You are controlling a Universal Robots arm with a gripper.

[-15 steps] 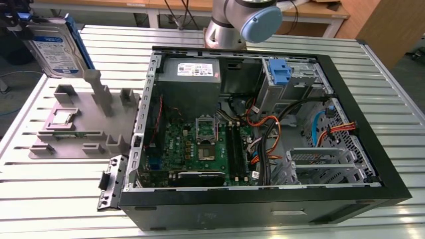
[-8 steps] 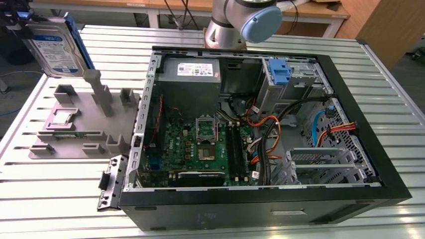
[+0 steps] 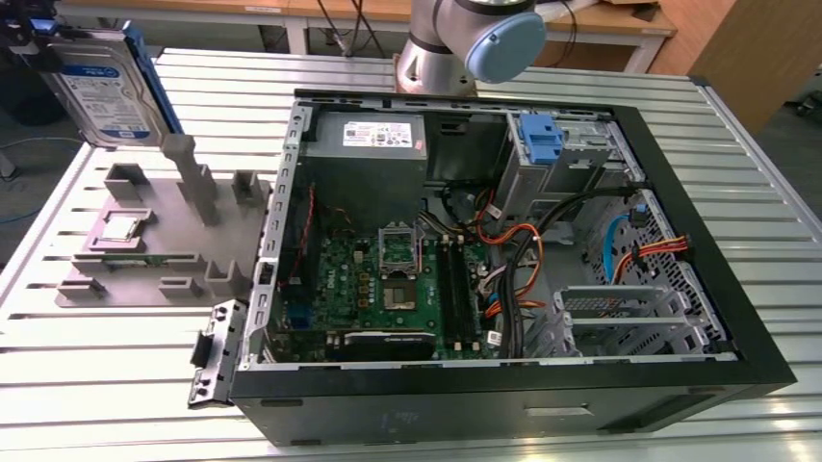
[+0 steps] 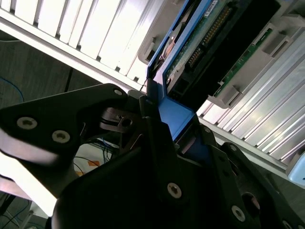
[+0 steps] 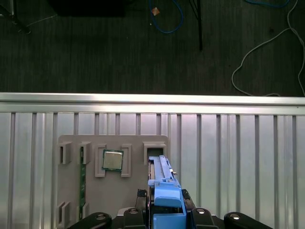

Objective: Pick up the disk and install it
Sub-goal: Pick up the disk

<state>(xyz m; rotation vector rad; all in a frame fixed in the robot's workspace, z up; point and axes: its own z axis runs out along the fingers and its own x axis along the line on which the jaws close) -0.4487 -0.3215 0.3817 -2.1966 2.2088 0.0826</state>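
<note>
Your open computer case (image 3: 738,332) on the table (image 3: 77,385) has a circuit board (image 3: 385,279), a power box (image 3: 372,159) and loose cables inside. The grey holder (image 3: 141,279) beside it carries a chip (image 3: 119,228) in one pocket and a memory stick (image 5: 82,183) in a slot. The disk (image 3: 110,91) hangs over the holder, standing on end with its long axis near vertical. The gripper's (image 5: 167,210) fingers are pinching its blue rail.

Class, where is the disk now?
At the exterior view's left, the disk is held upright by the gripper above the grey holder, outside the case.
</note>
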